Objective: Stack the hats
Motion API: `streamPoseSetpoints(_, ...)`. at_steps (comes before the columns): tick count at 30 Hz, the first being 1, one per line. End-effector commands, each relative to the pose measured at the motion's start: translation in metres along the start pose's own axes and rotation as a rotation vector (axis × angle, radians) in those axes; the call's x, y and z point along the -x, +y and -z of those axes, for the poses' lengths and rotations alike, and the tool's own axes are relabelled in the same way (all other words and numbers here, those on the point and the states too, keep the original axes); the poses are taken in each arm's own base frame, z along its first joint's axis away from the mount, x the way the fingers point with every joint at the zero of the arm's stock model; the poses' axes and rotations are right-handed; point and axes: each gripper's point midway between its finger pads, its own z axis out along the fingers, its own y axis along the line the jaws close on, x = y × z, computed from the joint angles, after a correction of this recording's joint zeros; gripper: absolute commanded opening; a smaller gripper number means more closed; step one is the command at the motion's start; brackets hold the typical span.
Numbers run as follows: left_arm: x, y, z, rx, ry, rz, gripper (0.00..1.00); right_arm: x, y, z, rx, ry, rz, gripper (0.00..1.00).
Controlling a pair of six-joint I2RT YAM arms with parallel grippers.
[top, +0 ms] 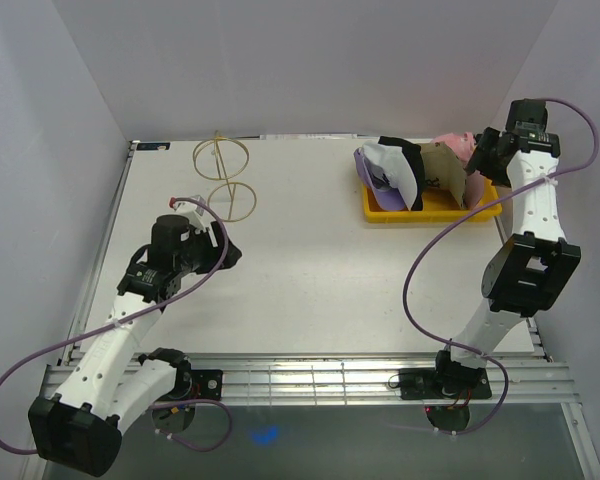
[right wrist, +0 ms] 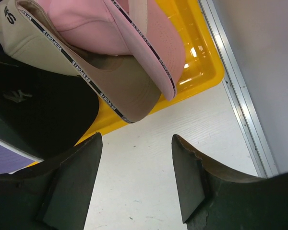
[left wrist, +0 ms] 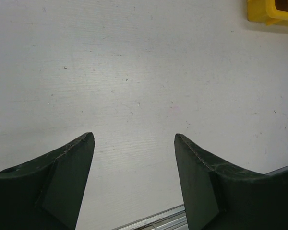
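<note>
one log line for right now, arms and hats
left fingers: open, empty, over table | right fingers: open, empty, near pink hat brim | hats: crowded in yellow bin

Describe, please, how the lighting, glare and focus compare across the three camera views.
Top external: soft, even light, sharp throughout. Left wrist: the table is evenly lit and crisp, the left claw dark against it. Right wrist: white glare on the yellow tray, and the black cap lies in deep shadow.
</note>
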Motion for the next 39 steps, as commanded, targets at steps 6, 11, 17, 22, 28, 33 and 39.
streamPoseSetpoints(6,-0.002,0.001,-0.005,-0.015,-0.015,-0.02,0.78,0.001,0.003,-0.02,0.019,-0.029,-0.01,0.65)
streamPoseSetpoints(11,-0.005,0.003,-0.007,-0.016,-0.017,-0.022,0.79,0.01,-0.008,-0.027,-0.043,-0.042,-0.019,0.65)
streamPoseSetpoints(17,-0.008,0.004,-0.01,-0.013,-0.01,-0.021,0.79,0.02,-0.013,-0.03,-0.011,-0.05,-0.063,0.65)
streamPoseSetpoints(22,-0.008,0.004,-0.011,-0.015,-0.012,-0.021,0.79,0.018,-0.02,-0.042,0.006,-0.033,-0.094,0.65)
streamPoseSetpoints(28,-0.009,0.006,-0.012,-0.011,-0.011,-0.021,0.8,0.015,-0.009,-0.065,0.075,0.003,-0.098,0.64)
streamPoseSetpoints(33,-0.011,0.008,-0.015,-0.003,-0.004,-0.021,0.81,0.013,0.002,-0.08,0.138,0.004,-0.104,0.65)
streamPoseSetpoints(39,-0.012,0.009,-0.015,0.002,-0.005,-0.021,0.81,0.008,0.001,-0.091,0.137,0.017,-0.108,0.63)
